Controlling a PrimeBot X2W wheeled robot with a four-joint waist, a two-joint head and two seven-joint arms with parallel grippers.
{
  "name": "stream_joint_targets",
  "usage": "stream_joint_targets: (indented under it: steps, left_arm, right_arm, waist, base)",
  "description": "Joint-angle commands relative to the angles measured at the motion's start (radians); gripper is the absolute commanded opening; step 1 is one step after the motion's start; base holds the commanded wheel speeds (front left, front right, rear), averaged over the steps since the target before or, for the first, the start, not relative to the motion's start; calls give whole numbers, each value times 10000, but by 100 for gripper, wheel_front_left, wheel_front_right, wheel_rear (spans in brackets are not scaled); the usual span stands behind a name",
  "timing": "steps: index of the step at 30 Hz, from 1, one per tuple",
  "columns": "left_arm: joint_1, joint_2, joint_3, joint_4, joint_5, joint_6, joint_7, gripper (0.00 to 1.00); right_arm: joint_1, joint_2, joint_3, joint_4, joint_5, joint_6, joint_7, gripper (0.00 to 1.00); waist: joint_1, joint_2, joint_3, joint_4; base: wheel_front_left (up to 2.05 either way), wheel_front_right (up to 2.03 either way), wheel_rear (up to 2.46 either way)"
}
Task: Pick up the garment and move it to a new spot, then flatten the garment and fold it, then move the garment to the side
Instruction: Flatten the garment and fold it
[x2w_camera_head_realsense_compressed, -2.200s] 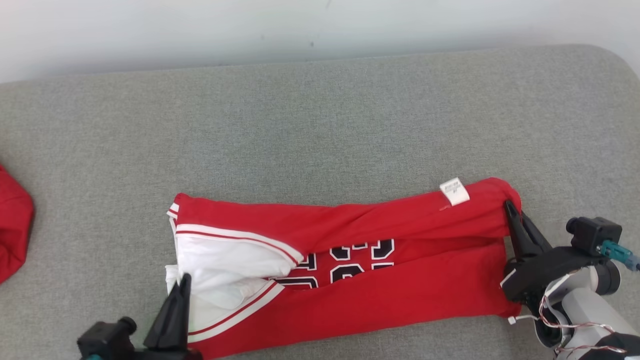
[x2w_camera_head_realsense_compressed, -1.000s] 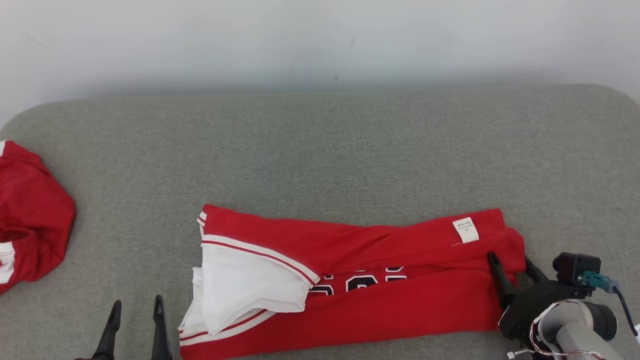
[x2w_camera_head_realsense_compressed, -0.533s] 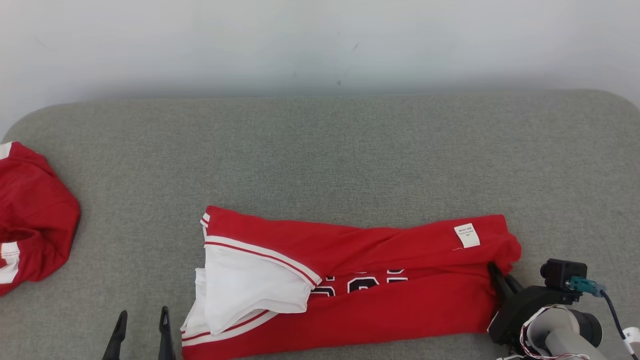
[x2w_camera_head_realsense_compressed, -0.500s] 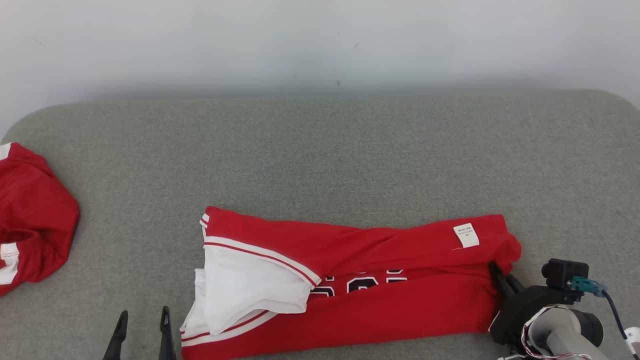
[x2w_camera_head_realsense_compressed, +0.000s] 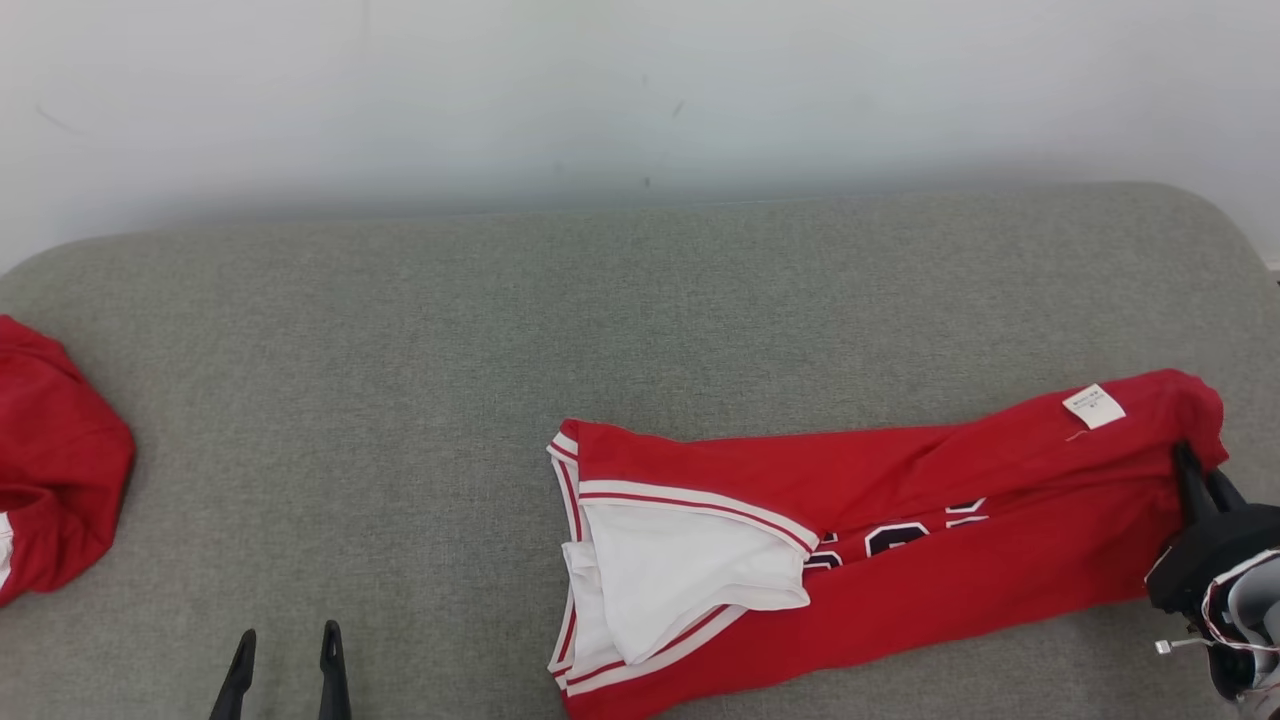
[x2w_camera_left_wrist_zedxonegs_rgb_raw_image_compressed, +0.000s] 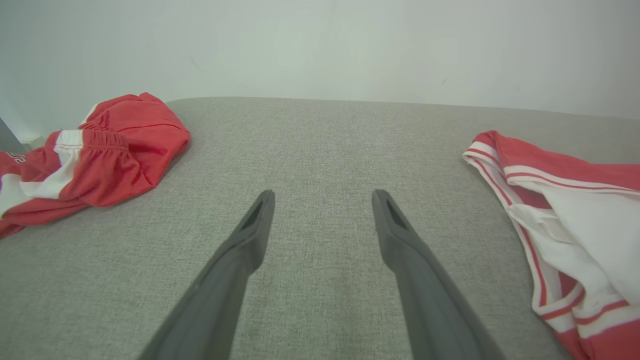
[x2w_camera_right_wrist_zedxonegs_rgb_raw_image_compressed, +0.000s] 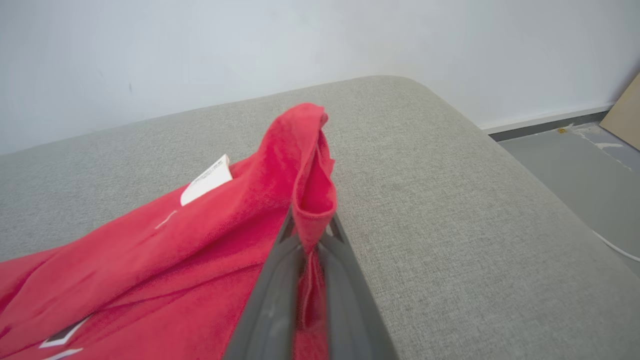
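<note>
Grey woven-fabric cushion carries everything. Far left: crumpled red cloth heap with a white band, untouched. Lower left: left gripper over bare cushion, dark fingers spread wide, holding nothing. Centre to right: long folded red jersey with white trim and dark numerals lies flat, small white rectangular label near its right end. Right gripper fingers pressed together, pinching the jersey's bunched right edge.

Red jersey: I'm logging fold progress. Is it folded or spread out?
Folded lengthwise: the red jersey has long edges lapped inward, partly covering its numbers.
</note>
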Motion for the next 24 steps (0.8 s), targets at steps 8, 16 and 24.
stream_joint_targets:
  steps: [8,16,24]
  left_arm:
    - [240,-13,77,9,-33,100,-32,100]
    - [56,-13,66,59,24,52,-32,100]
    - [-293,-12,-274,138,-151,96,-32,100]
  right_arm:
    - [-239,355,286,-1360,-895,-28,-147,0]
    - [100,1396,1257,-4262,-1536,-27,831,0]
    - [536,2620,2134,-6568,-2007,-27,2065,0]
  waist:
    - [-1,-1,-80,-363]
    - [-1,-1,-22,-523]
    - [-1,-1,154,-134]
  base:
    - [0,0,0]
    - [0,0,0]
    - [0,0,0]
